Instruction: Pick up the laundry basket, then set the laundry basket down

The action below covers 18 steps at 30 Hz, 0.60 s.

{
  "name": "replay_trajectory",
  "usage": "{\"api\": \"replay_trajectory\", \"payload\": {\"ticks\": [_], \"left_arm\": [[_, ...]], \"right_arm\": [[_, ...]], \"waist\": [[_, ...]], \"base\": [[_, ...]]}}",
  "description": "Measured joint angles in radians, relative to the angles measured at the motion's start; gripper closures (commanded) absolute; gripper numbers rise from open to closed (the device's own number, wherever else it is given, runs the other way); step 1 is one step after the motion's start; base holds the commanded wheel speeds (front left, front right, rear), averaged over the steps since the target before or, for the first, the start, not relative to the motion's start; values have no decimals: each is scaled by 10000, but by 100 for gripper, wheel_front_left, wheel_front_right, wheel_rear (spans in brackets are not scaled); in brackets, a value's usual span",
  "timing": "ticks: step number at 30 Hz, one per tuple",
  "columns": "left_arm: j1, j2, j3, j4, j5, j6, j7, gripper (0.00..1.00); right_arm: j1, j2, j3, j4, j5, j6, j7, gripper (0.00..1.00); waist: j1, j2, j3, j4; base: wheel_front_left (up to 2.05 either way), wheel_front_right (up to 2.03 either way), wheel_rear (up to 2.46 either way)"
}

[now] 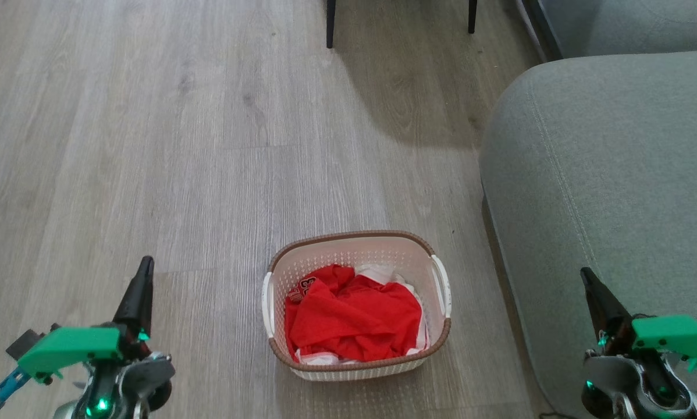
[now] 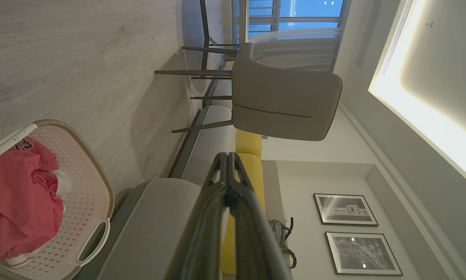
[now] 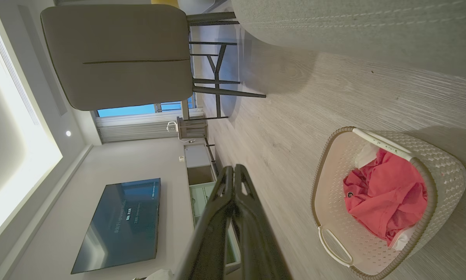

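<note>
Wood floor (image 1: 209,145) is carrying the laundry basket (image 1: 348,256) with red clothing (image 1: 354,317) inside, left gripper (image 1: 145,266) and right gripper (image 1: 586,274) hovering either side, fingers pressed together.

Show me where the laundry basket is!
The laundry basket sits on the wood floor, low centre of the head view, just left of the grey sofa.

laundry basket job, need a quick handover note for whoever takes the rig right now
Left gripper: shut, empty, low on the left, apart from the basket.
Right gripper: shut, empty, low on the right, by the grey sofa.
Laundry basket: upright on the wood floor between them, red clothing inside.
Done: nothing; basket not yet gripped.
To do: open the grippers, take the basket, probably by its side handles, lift, set down.
</note>
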Motion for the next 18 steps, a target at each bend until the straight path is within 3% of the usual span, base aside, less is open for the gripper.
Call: {"api": "replay_trajectory", "payload": {"ticks": [18], "left_arm": [[-2, -13, 115, 2, 0, 0, 6, 100]], "right_arm": [[0, 4, -35, 2, -17, 0, 4, 100]], "waist": [[0, 0, 0, 0]], "base": [[0, 0, 0]]}}
